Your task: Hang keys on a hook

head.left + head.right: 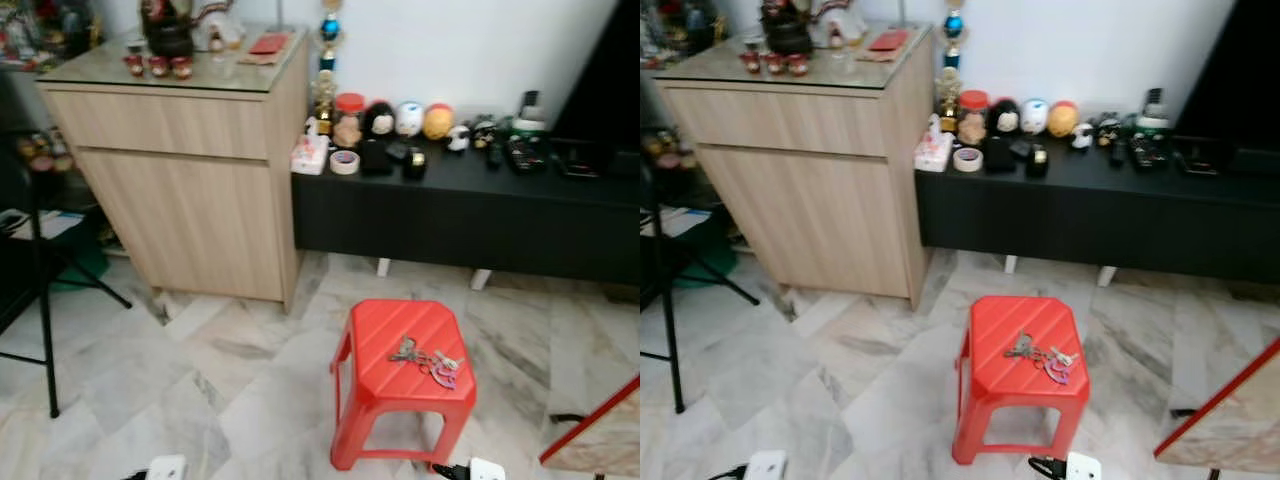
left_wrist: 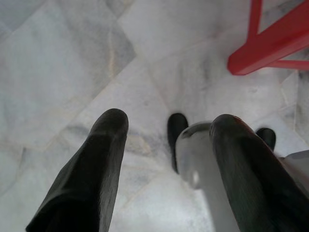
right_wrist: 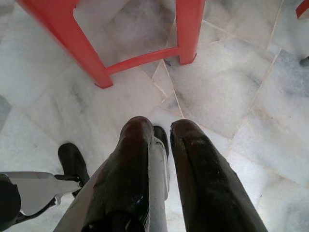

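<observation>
On the near marble floor (image 1: 200,390), head views: a red plastic stool (image 1: 405,375) stands right of centre, with a bunch of keys (image 1: 426,361) lying on its seat, toward the right side. Far left, a light wooden cabinet (image 1: 190,180) with small ornaments on its glass top. Beside it on the right, a low black table (image 1: 470,205) along the white wall carries a tape roll (image 1: 344,161), round figurines and remotes. A black folding chair's legs (image 1: 45,300) show at the left edge. No hook can be made out.

Left wrist view: left gripper (image 2: 166,133) hangs over the floor, jaws well apart and holding nothing; a stool leg shows ahead.

Right wrist view: right gripper (image 3: 161,130) hangs over the floor near the stool's legs, jaws nearly together, a narrow gap between them, nothing held.
</observation>
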Available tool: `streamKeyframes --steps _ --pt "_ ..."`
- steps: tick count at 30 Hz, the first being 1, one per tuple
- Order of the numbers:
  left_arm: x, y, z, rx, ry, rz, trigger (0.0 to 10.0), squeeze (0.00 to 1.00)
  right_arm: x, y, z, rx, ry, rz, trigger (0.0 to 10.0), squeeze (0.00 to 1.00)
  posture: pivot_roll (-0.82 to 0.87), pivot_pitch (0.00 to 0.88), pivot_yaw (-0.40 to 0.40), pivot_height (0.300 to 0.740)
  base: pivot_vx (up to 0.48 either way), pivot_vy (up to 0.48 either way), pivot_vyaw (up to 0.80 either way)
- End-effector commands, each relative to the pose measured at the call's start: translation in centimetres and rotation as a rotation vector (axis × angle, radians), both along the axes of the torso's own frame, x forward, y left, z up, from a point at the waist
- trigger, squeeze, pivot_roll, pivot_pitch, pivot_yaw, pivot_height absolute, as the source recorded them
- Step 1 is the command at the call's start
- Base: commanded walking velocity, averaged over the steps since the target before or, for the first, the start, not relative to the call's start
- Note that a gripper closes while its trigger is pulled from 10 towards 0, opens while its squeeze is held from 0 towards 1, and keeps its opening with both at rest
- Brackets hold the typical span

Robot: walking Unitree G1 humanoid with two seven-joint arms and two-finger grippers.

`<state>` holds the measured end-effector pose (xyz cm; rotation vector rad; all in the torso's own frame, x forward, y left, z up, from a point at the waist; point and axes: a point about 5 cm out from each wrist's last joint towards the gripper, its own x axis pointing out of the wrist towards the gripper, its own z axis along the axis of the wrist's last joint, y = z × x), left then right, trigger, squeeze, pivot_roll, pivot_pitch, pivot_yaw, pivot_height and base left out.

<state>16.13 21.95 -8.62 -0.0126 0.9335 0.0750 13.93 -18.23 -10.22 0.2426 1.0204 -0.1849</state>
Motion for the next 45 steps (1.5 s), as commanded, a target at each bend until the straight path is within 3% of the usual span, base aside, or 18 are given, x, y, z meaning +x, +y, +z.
streamKeyframes --steps 1,10,14,22,26,30,45 --pt "0.3 -0.6 -0.1 0.018 0.014 -0.019 10.0 0.00 0.3 0.2 0.1 0.000 -0.004 -0.005 10.0 0.00 0.02 0.000 -0.031 0.717 0.000 0.000 0.00" --pt "1.9 -3.4 0.1 0.008 -0.004 -0.039 10.0 0.00 0.8 1.0 0.2 -0.001 -0.030 0.036 10.0 0.00 0.02 0.000 -0.031 0.717 0.000 0.000 0.27" --pt "1.4 -1.6 0.2 0.024 -0.001 -0.022 10.0 0.00 0.7 1.3 0.2 0.011 -0.028 -0.007 10.0 0.00 0.02 0.000 -0.032 0.717 0.000 0.000 0.43" --pt "2.4 -1.0 0.8 0.031 -0.023 -0.024 10.0 0.00 0.8 0.9 0.2 0.008 -0.036 -0.017 10.0 0.00 0.02 0.000 -0.029 0.717 0.000 0.000 0.00" --pt "0.9 1.3 0.7 0.032 -0.028 -0.006 10.0 0.00 2.7 0.1 1.0 0.001 -0.064 -0.023 10.0 0.00 0.02 0.000 -0.028 0.717 0.000 0.000 0.00" --pt "0.7 1.6 0.7 0.032 -0.036 -0.006 10.0 0.00 3.4 -0.2 1.3 -0.007 -0.079 -0.016 10.0 0.00 0.02 0.000 -0.028 0.717 0.126 0.000 0.00" --pt "0.8 1.2 0.7 0.026 -0.046 -0.010 10.0 0.00 3.5 -0.3 1.4 -0.013 -0.084 0.000 10.0 0.00 0.02 0.000 -0.029 0.717 0.261 0.000 0.00"
